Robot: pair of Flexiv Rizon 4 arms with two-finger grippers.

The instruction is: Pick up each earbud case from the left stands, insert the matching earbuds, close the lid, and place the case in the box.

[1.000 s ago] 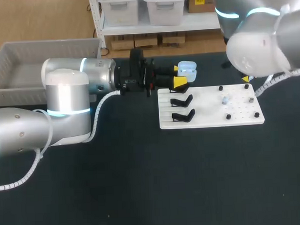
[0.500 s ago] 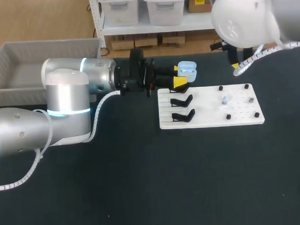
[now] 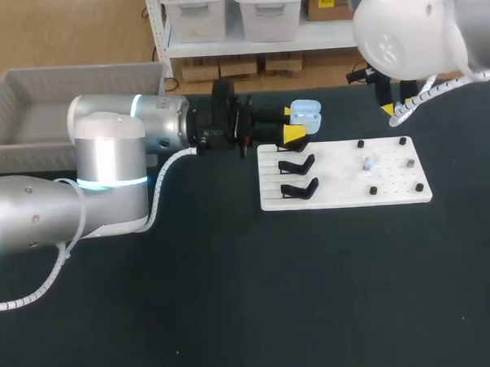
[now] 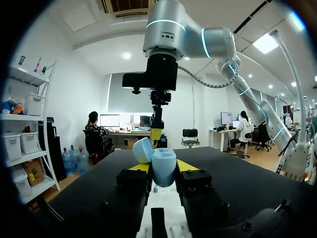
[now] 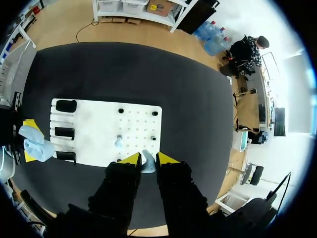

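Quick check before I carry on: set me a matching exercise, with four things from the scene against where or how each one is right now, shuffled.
Things:
1. earbud case
2. right gripper
3. grey box
4. black stands

States:
A. on the left part of the white board
B. lid open, held in the left gripper
C. far left in the head view
D. shut on an earbud

Pairs: 1-B, 2-D, 3-C, 4-A
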